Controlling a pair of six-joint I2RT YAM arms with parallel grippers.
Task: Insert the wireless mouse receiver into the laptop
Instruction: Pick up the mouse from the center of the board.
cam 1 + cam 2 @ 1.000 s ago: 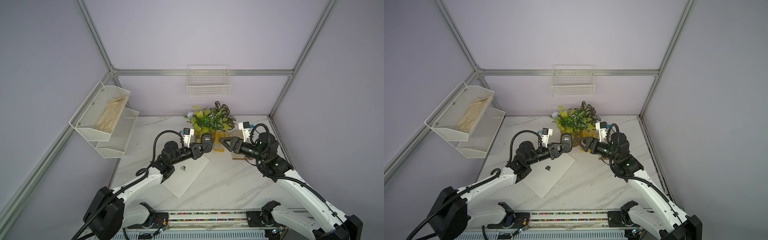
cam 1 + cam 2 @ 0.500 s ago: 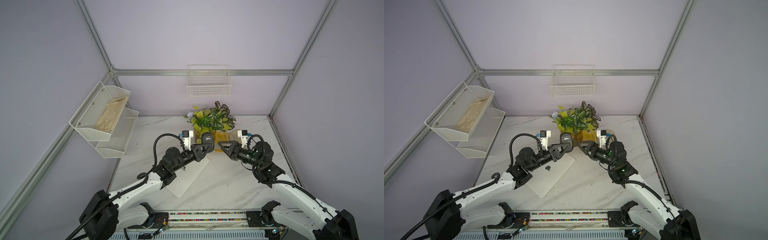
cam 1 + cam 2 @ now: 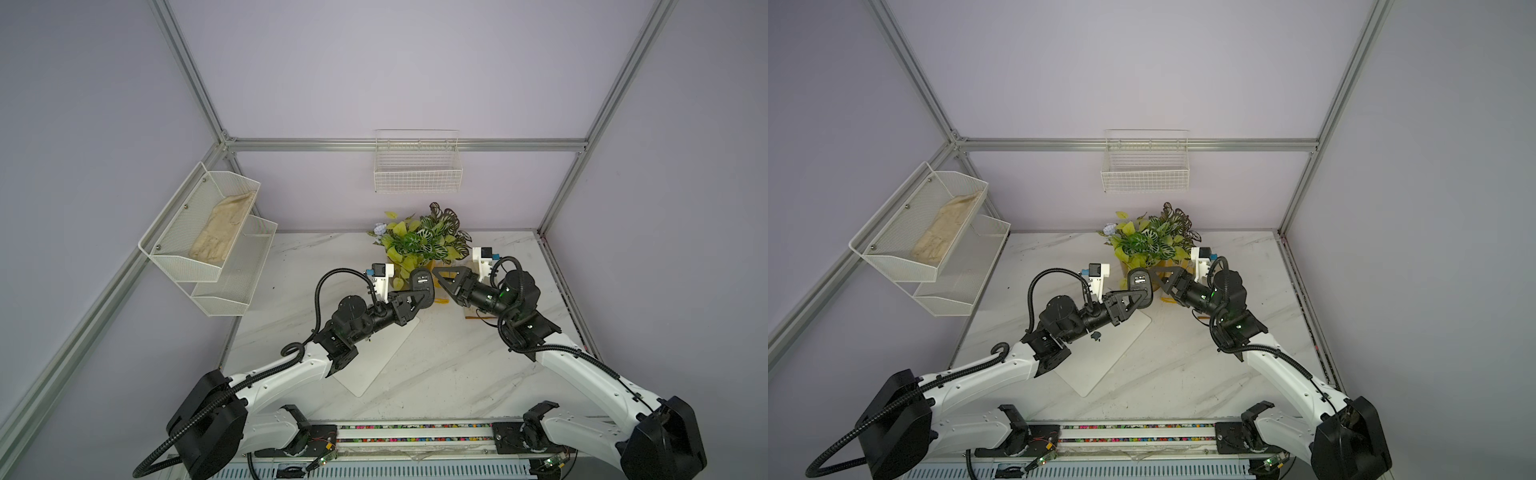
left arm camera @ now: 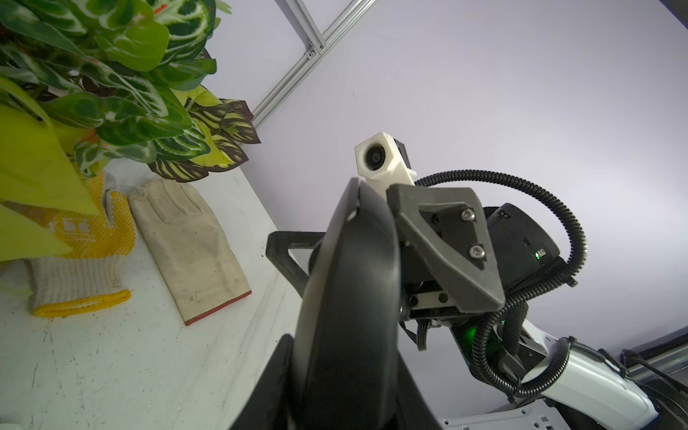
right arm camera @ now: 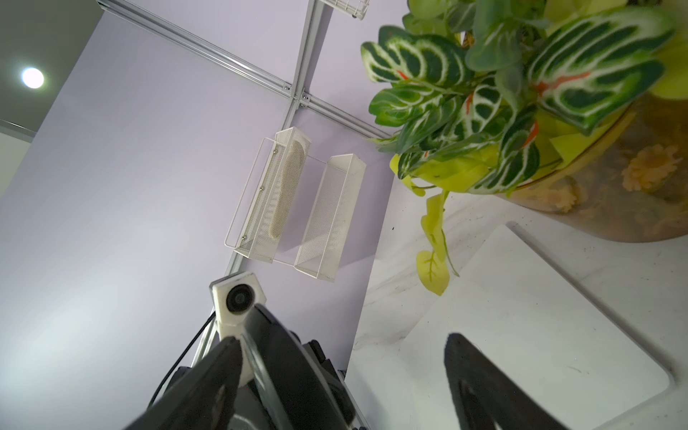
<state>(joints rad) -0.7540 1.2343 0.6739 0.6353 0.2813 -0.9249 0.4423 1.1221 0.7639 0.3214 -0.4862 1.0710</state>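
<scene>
- Wireless mouse receiver: cannot be made out in any view.
- Laptop (image 3: 380,355): closed and flat on the table (image 3: 457,374), near-left of centre, partly under the left arm.
- Mouse (image 3: 422,281): black, held in the air above the laptop's far corner, label side up.
- Left gripper (image 3: 426,297): clenched on the mouse.
- Right gripper (image 3: 439,283): jaws spread wide either side of the mouse's end, one finger (image 4: 446,238) just beside it.
- Potted plant (image 3: 419,245): far centre, with two gloves (image 4: 186,242) lying beside it.

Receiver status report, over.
Left gripper shut on mouse, held aloft. Right gripper open, close to mouse. Receiver not visible. Laptop lies closed, left arm over it.
</scene>
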